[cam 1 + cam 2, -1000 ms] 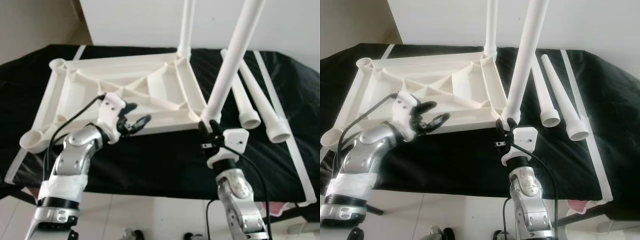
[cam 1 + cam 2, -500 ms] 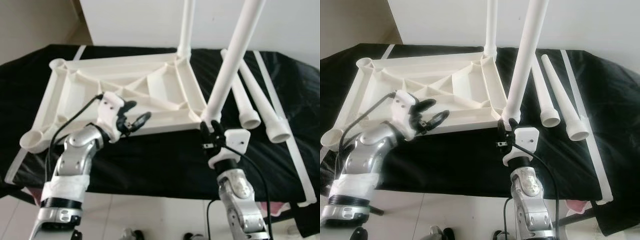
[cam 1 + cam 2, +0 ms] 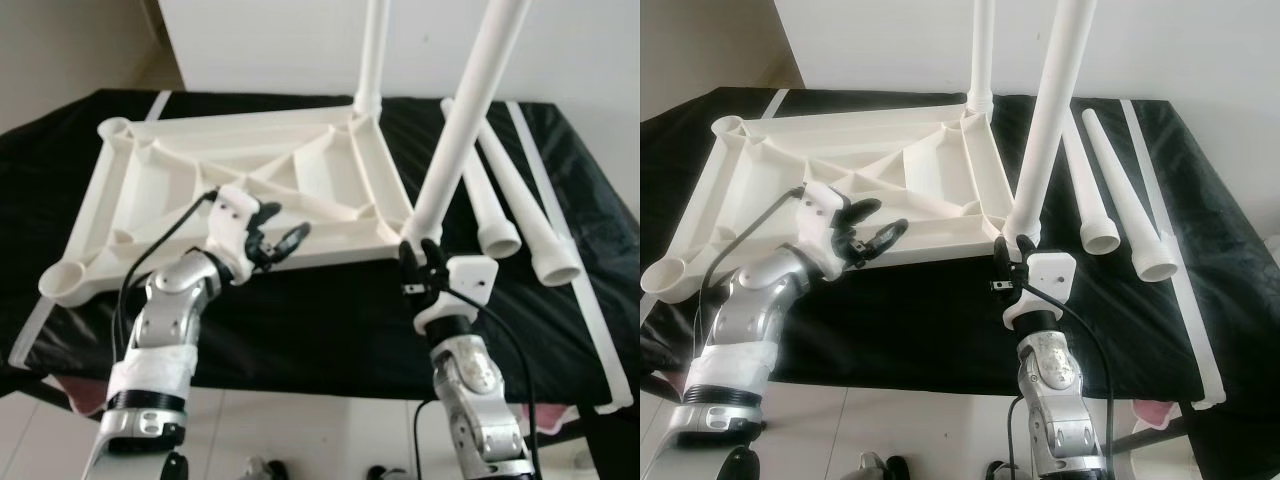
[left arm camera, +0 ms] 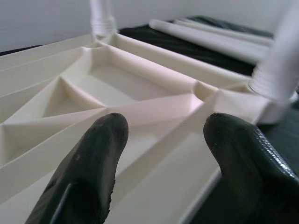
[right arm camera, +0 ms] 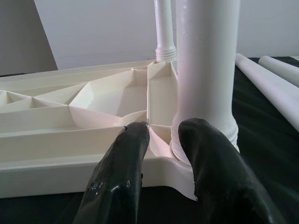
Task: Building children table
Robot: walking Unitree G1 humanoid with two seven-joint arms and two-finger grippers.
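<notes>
Tabletop (image 3: 250,185) of the children's table, a white ribbed plastic panel, is lying upside down on a black cloth (image 3: 330,320) that is covering the work surface. Two white legs are standing upright in its right-hand corner sockets: the near leg (image 3: 462,125) at the near right corner and the far leg (image 3: 372,55) at the far right corner. Two loose legs (image 3: 520,195) are lying side by side on the cloth to the right of the panel, their open ends pointing toward the near edge. A white strip (image 3: 570,255) is lying along the right edge of the cloth.

The left gripper (image 3: 278,232) is hovering over the near edge of the panel, left of the middle, with its fingers (image 4: 93,163) spread wide and holding nothing; in the left wrist view the ribs of the panel are showing between them. The right gripper (image 3: 418,255) is sitting at the base of the near leg, where the leg meets its socket. Its fingers (image 5: 205,168) are narrowly parted, one lying just beside the foot of the leg and the other in front of the panel's corner; whether they are actually pressing on the leg cannot be told.
</notes>
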